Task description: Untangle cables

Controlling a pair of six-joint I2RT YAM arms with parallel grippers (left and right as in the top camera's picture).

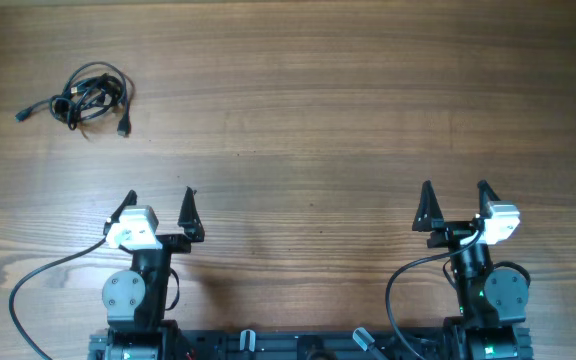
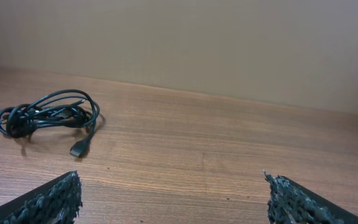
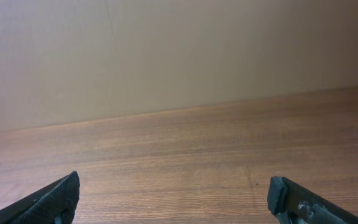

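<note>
The cables (image 1: 88, 95) lie as one small knotted black bundle at the far left of the wooden table, with plug ends sticking out to the left and lower right. In the left wrist view the cables (image 2: 45, 116) sit ahead and to the left. My left gripper (image 1: 160, 197) is near the front edge, well short of the bundle, open and empty. It shows in its own view as the left gripper (image 2: 173, 186) with only bare wood between the fingers. My right gripper (image 1: 454, 189) stands open at the front right, far from the cables; the right gripper (image 3: 174, 186) holds nothing.
Thin black wires (image 1: 43, 275) run from both grippers toward the front edge. A plain beige wall (image 3: 179, 56) rises behind the far edge of the table (image 1: 348, 120).
</note>
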